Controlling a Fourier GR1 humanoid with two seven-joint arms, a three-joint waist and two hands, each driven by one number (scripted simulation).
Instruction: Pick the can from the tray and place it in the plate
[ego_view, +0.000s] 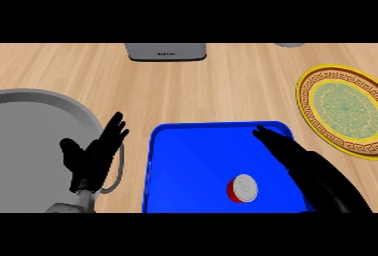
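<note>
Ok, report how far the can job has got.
Nothing looks done yet: the can stands in the blue tray, unheld. In hand: the right hand reaches over the tray's right side with fingers straight, past the can and apart from it. The left hand rests open left of the tray. Left to do: grasp the can, lift it and set it on the yellow plate at the right.

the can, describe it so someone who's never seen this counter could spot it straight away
Start at the big bright blue rectangular tray in the middle of the light wooden counter. Inside the tray, toward its near right part, stands a small red can with a white round top, just left of the robot's black right hand. It is the only thing lying in the tray, and the only red thing in view.
</note>
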